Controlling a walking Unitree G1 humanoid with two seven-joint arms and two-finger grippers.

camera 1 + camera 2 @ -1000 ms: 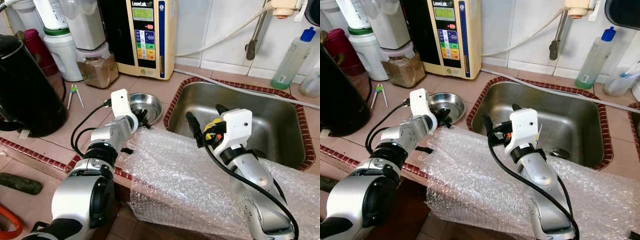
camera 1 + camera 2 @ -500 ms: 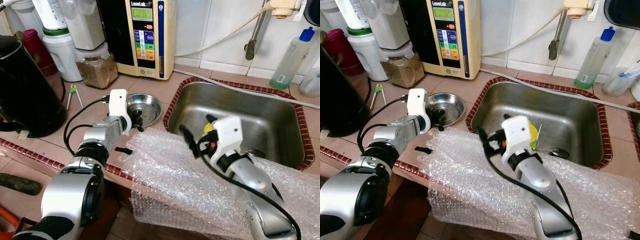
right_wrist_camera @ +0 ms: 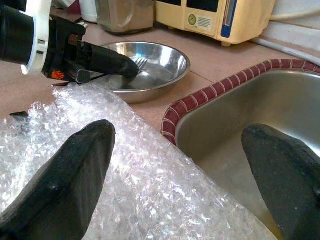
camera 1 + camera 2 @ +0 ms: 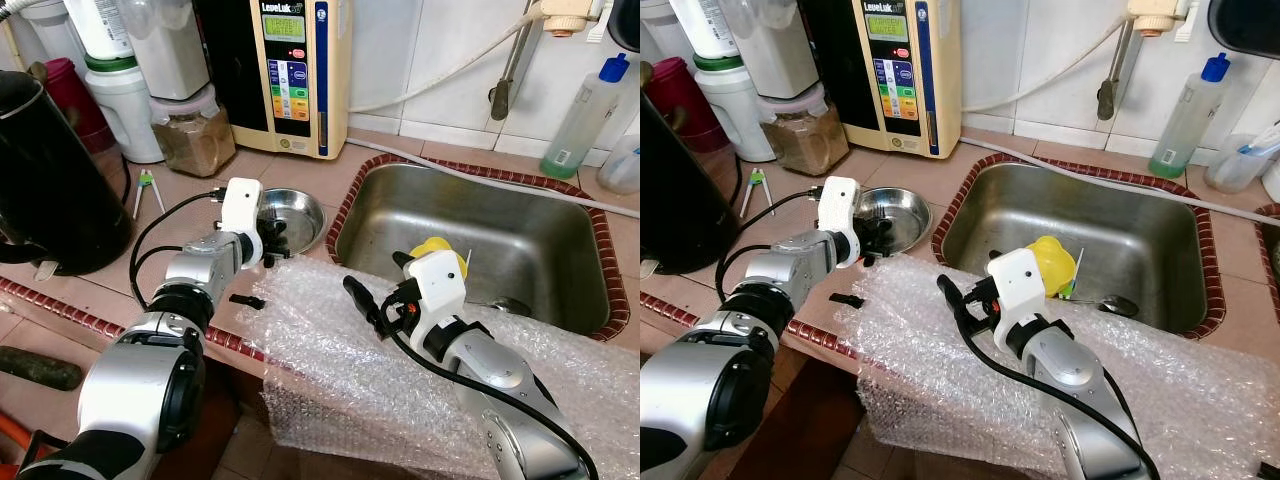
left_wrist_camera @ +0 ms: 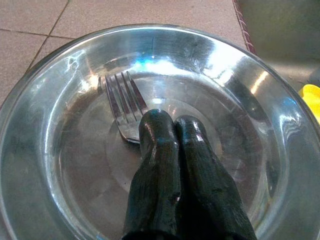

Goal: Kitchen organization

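From the head cameras, the right gripper has drawn back out of the sink toward its near-left corner over the bubble wrap, uncovering a yellow object in the basin; that arm looks free for a next pick. The left gripper stays at the near rim of the steel bowl on the counter.

The left wrist camera has the fingers pressed together, their tips at the neck of the fork inside the bowl.

The right wrist camera shows that claw spread wide and empty, one finger over the wrap.
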